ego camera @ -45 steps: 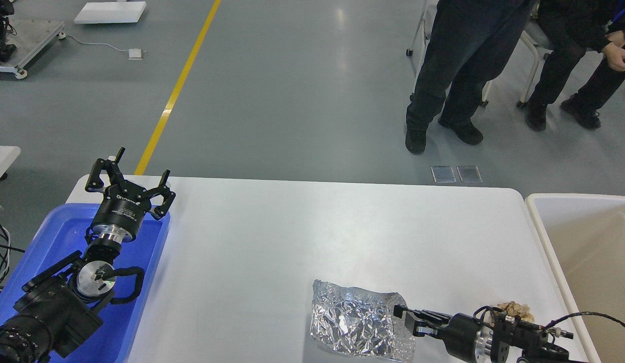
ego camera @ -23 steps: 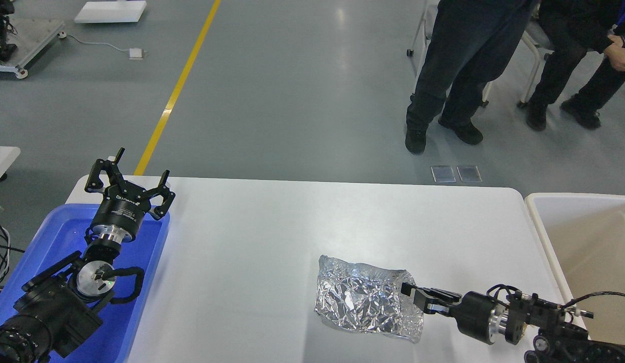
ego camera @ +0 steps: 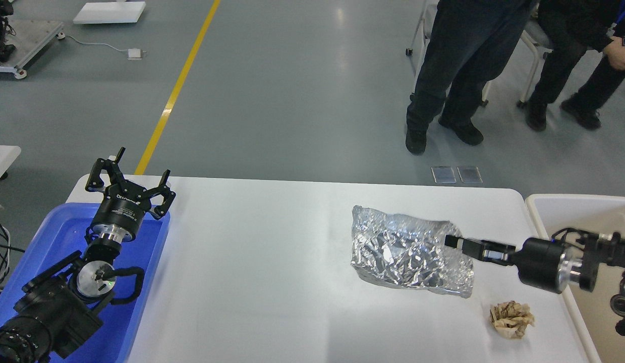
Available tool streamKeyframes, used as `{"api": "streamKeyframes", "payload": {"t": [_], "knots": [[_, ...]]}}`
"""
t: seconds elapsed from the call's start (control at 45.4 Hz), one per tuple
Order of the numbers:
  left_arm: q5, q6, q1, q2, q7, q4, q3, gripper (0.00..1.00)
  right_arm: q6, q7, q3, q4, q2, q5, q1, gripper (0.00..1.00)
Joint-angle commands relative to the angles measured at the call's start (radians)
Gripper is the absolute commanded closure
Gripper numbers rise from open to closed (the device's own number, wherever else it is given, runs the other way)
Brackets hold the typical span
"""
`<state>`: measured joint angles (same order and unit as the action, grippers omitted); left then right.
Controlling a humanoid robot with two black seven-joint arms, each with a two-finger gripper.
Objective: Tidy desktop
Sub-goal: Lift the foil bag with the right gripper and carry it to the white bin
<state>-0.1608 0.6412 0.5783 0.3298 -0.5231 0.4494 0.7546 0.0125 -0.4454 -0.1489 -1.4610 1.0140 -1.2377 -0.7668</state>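
The white desktop (ego camera: 262,262) fills the lower half of the head view. A crumpled sheet of silver foil (ego camera: 400,249) hangs above its right part, held at its right edge by my right gripper (ego camera: 456,242), which is shut on it. A crumpled brown paper ball (ego camera: 511,318) lies on the desktop near the right front, below the right arm. My left gripper (ego camera: 126,174) is open and empty, raised over the far end of the blue tray (ego camera: 45,242).
A cream-white rimmed bin (ego camera: 569,212) stands against the desktop's right edge, with my right arm over it. The blue tray sits at the desktop's left edge. Two people's legs (ego camera: 458,75) and a chair are on the floor beyond the table.
My right gripper has lifted the foil and carried it up and to the right, towards the cream-white bin. The brown paper ball has come into full view. The left arm has not moved.
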Motion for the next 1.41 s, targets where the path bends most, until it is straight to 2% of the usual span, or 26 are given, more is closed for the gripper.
{"api": "streamKeyframes", "payload": {"t": [0.0,0.066,0.176,0.264,0.529,0.882,1.124,1.388], "knots": [[0.000,0.000,0.000,0.000,0.000,0.000,0.000,0.00,-0.097,0.010,-0.011,-0.058,0.135,0.030,-0.094,1.00],[0.000,0.000,0.000,0.000,0.002,0.000,0.000,0.00,-0.101,0.030,-0.011,-0.035,0.135,0.032,-0.094,1.00],[0.000,0.000,0.000,0.000,0.000,0.000,0.000,0.00,-0.108,0.106,-0.008,0.024,0.133,0.061,-0.091,1.00],[0.000,0.000,0.000,0.000,0.000,0.000,0.002,0.00,-0.112,0.143,-0.006,0.100,0.132,0.133,-0.091,1.00],[0.000,0.000,0.000,0.000,0.000,0.000,0.002,0.00,-0.164,0.146,0.000,0.427,0.117,0.375,-0.085,1.00],[0.000,0.000,0.000,0.000,0.000,0.000,0.002,0.00,-0.233,0.154,0.012,0.936,-0.018,0.734,-0.036,1.00],[0.000,0.000,0.000,0.000,0.000,0.000,0.000,0.00,-0.246,0.143,0.008,1.131,-0.112,0.807,0.075,1.00],[0.000,0.000,0.000,0.000,0.000,0.000,0.000,0.00,-0.220,0.136,-0.011,1.379,-0.320,0.808,0.190,1.00]]}}
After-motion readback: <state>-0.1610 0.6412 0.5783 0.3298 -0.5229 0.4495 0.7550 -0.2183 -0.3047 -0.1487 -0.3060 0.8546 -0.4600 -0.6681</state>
